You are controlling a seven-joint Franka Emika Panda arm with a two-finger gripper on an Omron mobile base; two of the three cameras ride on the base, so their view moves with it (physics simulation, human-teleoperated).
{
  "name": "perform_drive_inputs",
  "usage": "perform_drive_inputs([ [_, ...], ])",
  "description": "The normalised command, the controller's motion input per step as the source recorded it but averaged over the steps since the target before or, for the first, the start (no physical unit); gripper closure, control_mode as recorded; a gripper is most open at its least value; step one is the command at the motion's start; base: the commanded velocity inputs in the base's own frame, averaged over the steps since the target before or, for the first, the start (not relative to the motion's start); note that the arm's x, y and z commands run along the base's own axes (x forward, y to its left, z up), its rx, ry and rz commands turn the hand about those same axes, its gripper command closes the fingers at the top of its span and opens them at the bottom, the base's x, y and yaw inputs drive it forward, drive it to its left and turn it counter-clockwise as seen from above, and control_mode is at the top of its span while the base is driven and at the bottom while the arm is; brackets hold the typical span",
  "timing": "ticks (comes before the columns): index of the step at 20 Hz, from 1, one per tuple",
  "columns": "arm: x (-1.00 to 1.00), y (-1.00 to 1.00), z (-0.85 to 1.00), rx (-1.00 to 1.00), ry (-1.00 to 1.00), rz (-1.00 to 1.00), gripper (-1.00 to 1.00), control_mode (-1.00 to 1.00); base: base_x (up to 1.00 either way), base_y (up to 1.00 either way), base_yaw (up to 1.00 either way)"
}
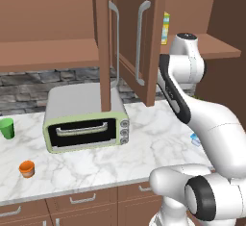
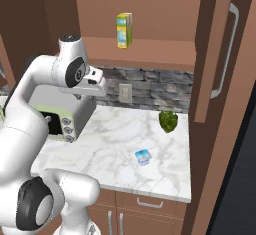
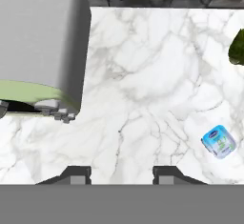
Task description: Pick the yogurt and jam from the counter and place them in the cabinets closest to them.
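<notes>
Yogurt (image 3: 218, 141) lies on the marble counter (image 2: 115, 144), not yet picked; gripper (image 3: 121, 175) hangs above, jaws open on nothing.

It is a small blue-and-white cup near the counter's front right corner, also seen in the right base view, with a dark green bell pepper (image 2: 168, 121) further back toward the stone wall. The gripper looks down at bare marble between the cup and the toaster oven (image 1: 86, 119), which sits at the counter's back left part. The cabinets (image 1: 137, 32) overhead stand with doors open; a yellow carton (image 2: 124, 30) rests on the shelf above the right end. A green cup (image 1: 6, 128) and an orange container (image 1: 27, 168) stand at the counter's far left; I cannot tell whether the latter is the jam. Judging by this, neither item is stowed, so both pick-and-place steps remain.
</notes>
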Motion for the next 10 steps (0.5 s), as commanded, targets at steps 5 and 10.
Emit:
perform_drive_inputs([
  [5,-0.03,-0.25,0.0,0.0,0.0,0.0,-1.0,-1.0,0.0,0.0,0.0],
  [10,-0.08,-0.52,-0.02,0.0,0.0,0.0,-1.0,-1.0,0.0,0.0,0.0],
])
